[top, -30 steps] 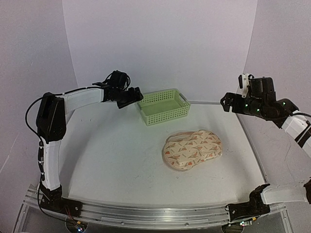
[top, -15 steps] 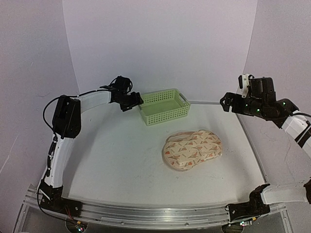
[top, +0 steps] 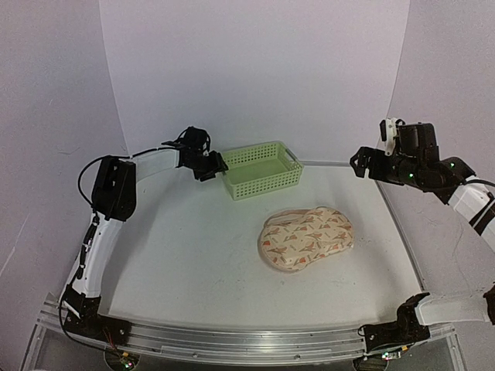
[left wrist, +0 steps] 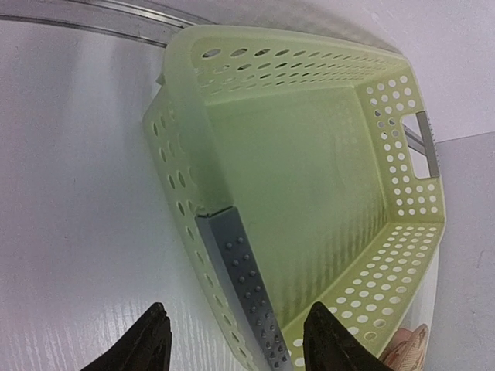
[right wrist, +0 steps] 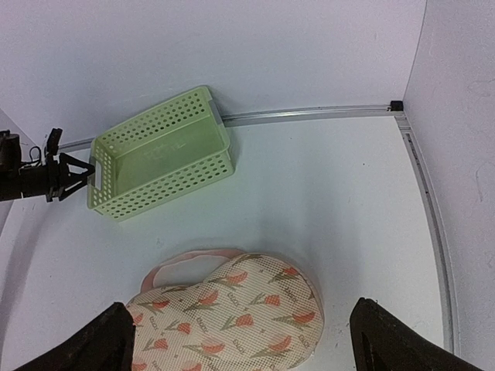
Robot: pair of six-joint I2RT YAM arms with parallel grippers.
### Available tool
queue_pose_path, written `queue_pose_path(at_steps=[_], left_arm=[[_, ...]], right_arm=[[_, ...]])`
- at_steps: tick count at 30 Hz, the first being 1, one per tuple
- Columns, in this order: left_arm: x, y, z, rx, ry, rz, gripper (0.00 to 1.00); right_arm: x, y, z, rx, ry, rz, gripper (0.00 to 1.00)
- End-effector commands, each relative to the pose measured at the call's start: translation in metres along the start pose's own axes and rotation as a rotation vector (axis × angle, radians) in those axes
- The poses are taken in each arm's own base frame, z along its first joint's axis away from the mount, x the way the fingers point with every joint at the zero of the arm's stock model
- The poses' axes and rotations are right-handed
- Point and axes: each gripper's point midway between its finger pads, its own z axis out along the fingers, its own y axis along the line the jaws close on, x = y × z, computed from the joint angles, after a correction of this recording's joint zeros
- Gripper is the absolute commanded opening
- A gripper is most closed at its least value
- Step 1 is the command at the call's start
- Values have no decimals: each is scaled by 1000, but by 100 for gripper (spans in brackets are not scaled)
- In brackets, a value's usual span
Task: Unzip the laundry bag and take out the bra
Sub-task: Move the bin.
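Two grippers gape: left gripper (left wrist: pixel 238 309) straddles the green basket's (left wrist: pixel 398 178) end wall; right gripper (right wrist: pixel 240 305) hovers over the counter's far right side.

The basket (top: pixel 261 170) stands at the back of the counter (top: pixel 193 255), near the middle. The bag (top: pixel 306 238) lies in front of it and a little to the right, apart from it. The left fingers (left wrist: pixel 153 344) are at the basket's left end, with that end wall between them. The right fingers (right wrist: pixel 108 340) hang over the counter's far right side, well apart from both.
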Motion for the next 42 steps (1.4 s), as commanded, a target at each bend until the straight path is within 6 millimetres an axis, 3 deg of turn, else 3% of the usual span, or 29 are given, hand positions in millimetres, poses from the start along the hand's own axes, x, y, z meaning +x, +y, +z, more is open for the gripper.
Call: queue_pose_path(at_steps=[1,13,22,30,42], left_arm=[[-16,-16,-8,59,-23,2,55],[-16,-7,-14,58,-10,-11,31],[-12,-5,-32,46,-3,-4,16],[-1,1,-61,9,2,1,4],[22,17,-122,-86,-31,-13,0]], right_arm=[[-8,6,-2,-21,-28,11,98],[-8,6,-1,-18,-25,10,98],[-9,8,-1,-27,-26,15,98],[-8,10,3,-37,-13,26,98],[7,16,11,-73,37,33,98]])
